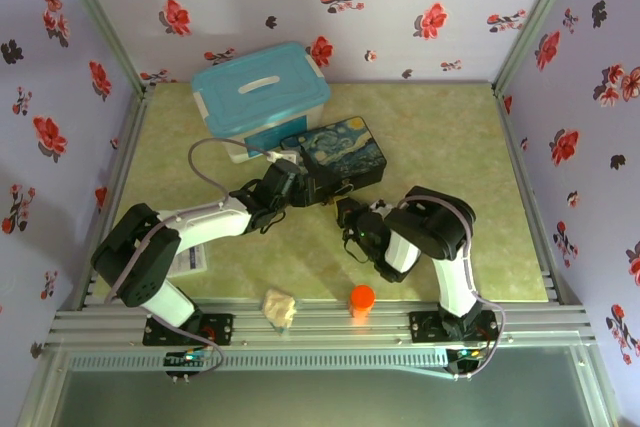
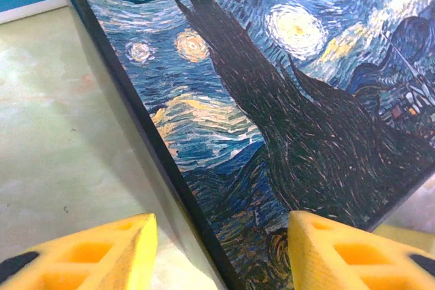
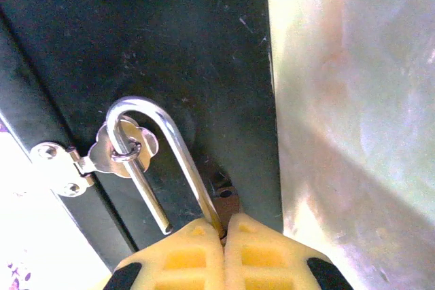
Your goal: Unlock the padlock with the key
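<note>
The padlock (image 3: 139, 102) hangs on the little silver ring (image 3: 128, 147) of the tin box (image 3: 170, 39), right in front of the right pincer (image 3: 223, 227). Its thin loop runs straight from the ring back into that pincer, which is pressed together on its lower end. One leg looks loose. A dark bit there may be the key; I cannot tell. The left pincer (image 2: 221, 256) is spread over the box's corner, so the right arm is nearer.
</note>
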`<state>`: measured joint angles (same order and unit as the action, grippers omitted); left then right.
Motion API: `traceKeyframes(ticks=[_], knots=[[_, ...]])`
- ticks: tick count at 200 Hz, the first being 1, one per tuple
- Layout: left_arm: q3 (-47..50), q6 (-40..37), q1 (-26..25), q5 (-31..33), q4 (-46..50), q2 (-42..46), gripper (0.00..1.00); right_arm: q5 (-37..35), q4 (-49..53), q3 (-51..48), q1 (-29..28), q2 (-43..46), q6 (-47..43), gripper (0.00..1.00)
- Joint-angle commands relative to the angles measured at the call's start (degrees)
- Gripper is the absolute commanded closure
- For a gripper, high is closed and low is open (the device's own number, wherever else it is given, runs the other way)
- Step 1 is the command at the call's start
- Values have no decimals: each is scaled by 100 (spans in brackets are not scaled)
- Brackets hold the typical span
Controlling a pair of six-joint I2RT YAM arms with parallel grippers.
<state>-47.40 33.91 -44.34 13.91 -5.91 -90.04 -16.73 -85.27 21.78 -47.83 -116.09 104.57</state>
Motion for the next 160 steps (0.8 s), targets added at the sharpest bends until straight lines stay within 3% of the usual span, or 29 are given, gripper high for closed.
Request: traceKeyframes(ticks=[1,65,160], knots=[[442,-313,98,39,1510,-313,48,-576,573,6,267,-413,763,100],[486,-375,118,28,1479,-361,49,-896,572,-185,428,-577,759,100],[575,-381,145,37,1444,-412,50,-682,582,-199,934,-376,125,100]])
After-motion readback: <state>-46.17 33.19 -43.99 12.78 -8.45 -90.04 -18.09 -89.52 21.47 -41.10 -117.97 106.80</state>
